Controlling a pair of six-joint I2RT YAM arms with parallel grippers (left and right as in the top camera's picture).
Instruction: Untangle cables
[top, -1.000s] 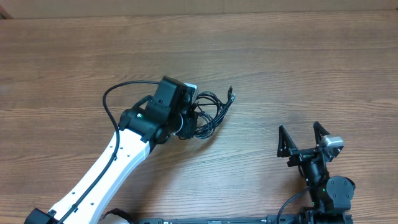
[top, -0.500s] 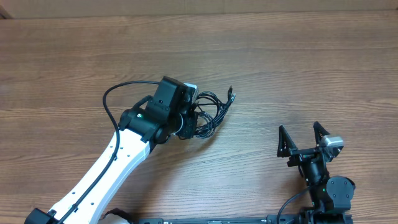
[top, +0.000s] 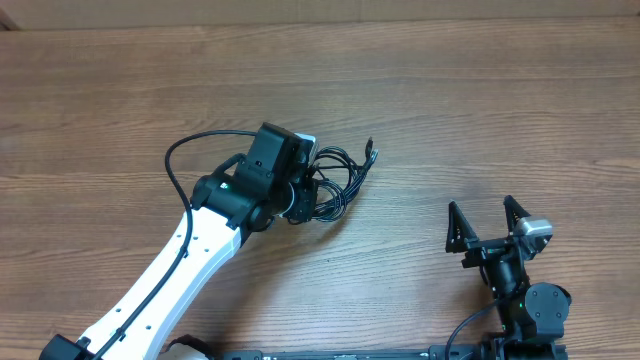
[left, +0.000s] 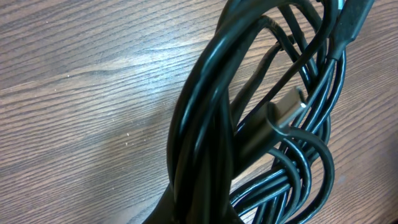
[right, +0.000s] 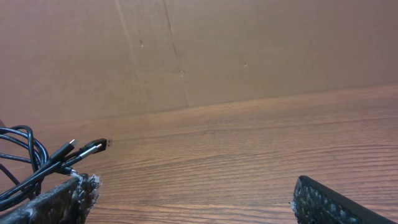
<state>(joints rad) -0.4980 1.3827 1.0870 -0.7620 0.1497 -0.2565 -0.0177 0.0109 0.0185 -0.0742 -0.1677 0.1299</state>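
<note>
at table (top: 450, 90) centre, left tool (top: 306, 187) tight on cables (top: 347, 176), tips hidden; right tool (top: 481, 207) spread

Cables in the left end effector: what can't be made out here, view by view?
Overhead: left end effector fingertips hidden under its own wrist; cables too small to trace crossings.
Left wrist: bundle cut off by top and bottom edges; strand count in the pinch unclear; one plug half covered by a loop.
Right wrist: cables cut off by left edge, partly behind a finger of the right end effector.
</note>
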